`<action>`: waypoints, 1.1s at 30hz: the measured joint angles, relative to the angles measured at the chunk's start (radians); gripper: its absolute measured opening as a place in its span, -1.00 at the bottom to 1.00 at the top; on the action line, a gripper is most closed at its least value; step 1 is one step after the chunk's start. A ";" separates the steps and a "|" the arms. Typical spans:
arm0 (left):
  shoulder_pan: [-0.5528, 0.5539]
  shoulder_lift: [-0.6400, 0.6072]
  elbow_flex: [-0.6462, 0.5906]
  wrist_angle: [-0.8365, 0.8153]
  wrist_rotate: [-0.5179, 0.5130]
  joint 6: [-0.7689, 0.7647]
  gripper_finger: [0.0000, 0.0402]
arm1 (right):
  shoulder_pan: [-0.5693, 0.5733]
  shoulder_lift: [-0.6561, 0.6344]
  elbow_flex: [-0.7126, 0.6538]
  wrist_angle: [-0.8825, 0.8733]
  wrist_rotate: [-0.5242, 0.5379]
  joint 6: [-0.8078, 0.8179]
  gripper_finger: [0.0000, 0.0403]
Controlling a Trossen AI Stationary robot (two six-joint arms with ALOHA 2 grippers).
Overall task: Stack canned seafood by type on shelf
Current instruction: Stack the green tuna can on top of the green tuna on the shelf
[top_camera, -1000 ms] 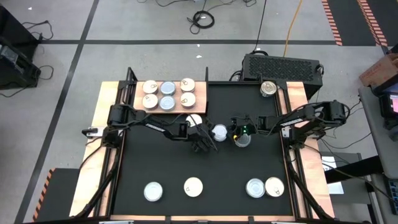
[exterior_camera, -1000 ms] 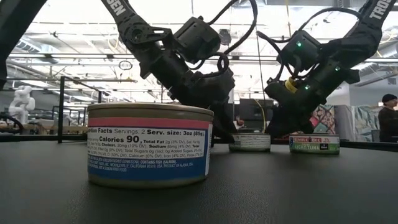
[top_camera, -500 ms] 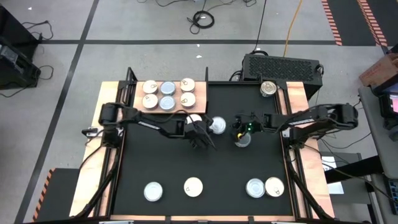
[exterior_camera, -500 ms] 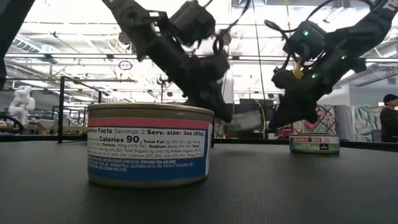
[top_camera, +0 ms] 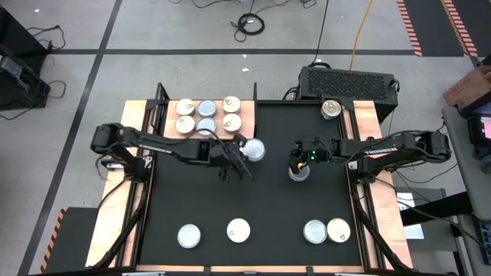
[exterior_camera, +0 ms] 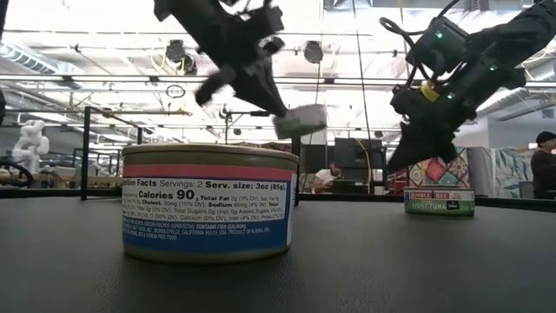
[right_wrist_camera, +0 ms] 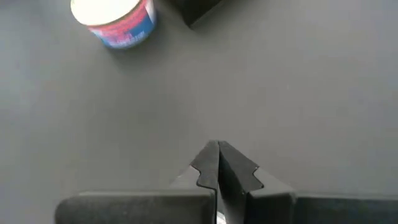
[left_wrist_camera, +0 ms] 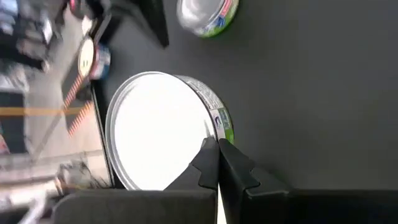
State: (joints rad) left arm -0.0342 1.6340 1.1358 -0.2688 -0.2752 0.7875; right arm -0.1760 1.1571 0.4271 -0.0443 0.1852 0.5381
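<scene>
My left gripper [top_camera: 244,148] is shut on a white-topped, green-labelled can [top_camera: 254,149] and holds it in the air near the shelf's right front corner. The low view shows this can [exterior_camera: 300,120] well above the mat. The shelf [top_camera: 219,115], a light wooden board at the far left, carries six cans standing on their bases. My right gripper [top_camera: 294,160] is shut on nothing and hovers over another green-labelled can [top_camera: 299,172], which stands on the black mat. My left gripper has its shut fingers [left_wrist_camera: 208,163] at the can's rim [left_wrist_camera: 214,127], on the side nearest the wrist. The fingers themselves hide what they pinch. They slant down at it from the table's left. The can is lifted clear of the mat and slightly tilted.
Four cans stand along the mat's near edge [top_camera: 189,234] [top_camera: 238,229] [top_camera: 314,231] [top_camera: 338,229]. One gold-toned can [top_camera: 331,108] sits at the far right by a black box [top_camera: 349,80]. In the low view a red-and-blue-labelled can [exterior_camera: 208,213] fills the foreground.
My left gripper has taken hold of the can in the mat's middle and lifted it clear, carrying it up and toward the shelf at the far left. My right gripper has risen a little above the green-labelled can, staying shut.
</scene>
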 joint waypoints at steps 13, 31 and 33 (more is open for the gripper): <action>0.041 -0.210 0.000 -0.380 -0.089 -0.261 -1.00 | 0.000 -0.004 0.000 -0.004 0.002 0.000 -1.00; 0.557 -0.244 -0.108 -0.308 0.015 -0.148 -1.00 | 0.001 -0.003 0.000 -0.033 -0.002 -0.004 -1.00; 0.607 -0.244 -0.112 -0.275 0.038 -0.127 -1.00 | 0.001 -0.003 0.000 -0.035 -0.002 -0.004 -1.00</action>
State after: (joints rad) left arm 0.5732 1.3903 1.0237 -0.5437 -0.2368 0.6603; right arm -0.1749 1.1538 0.4274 -0.0795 0.1833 0.5343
